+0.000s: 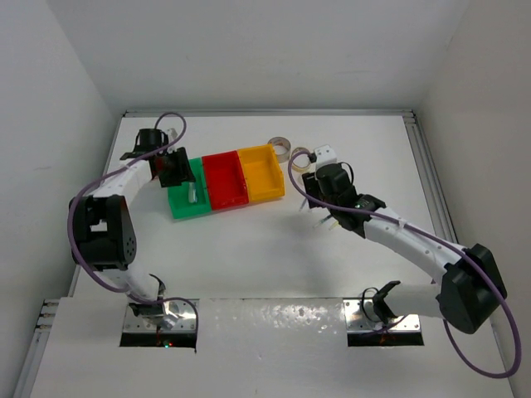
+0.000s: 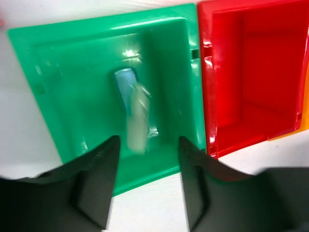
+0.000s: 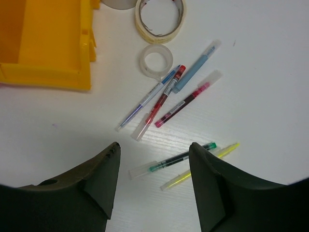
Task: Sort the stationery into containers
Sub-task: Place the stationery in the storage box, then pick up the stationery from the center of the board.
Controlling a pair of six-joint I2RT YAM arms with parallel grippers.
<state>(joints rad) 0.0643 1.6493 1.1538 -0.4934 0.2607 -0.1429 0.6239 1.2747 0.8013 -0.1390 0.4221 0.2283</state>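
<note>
The green bin (image 2: 96, 24) holds a blue block (image 2: 124, 84) and a blurred pale block (image 2: 137, 123). My left gripper (image 2: 148, 145) is open and empty above the bin's near edge; it also shows in the top view (image 1: 176, 168). The red bin (image 2: 251, 72) beside it looks empty. My right gripper (image 3: 154, 147) is open and empty above a green pen (image 3: 181, 158) and a yellow pen (image 3: 200, 173). Further off lie a red pen (image 3: 161, 99), a blue pen (image 3: 147, 99), a tan tape ring (image 3: 161, 19) and a clear tape ring (image 3: 156, 61).
The yellow bin (image 3: 48, 43) stands left of the pens and ends the joined row (image 1: 261, 172). A light blue pen (image 3: 195, 67) and a magenta pen (image 3: 186, 99) lie among the others. White walls close in the table on three sides.
</note>
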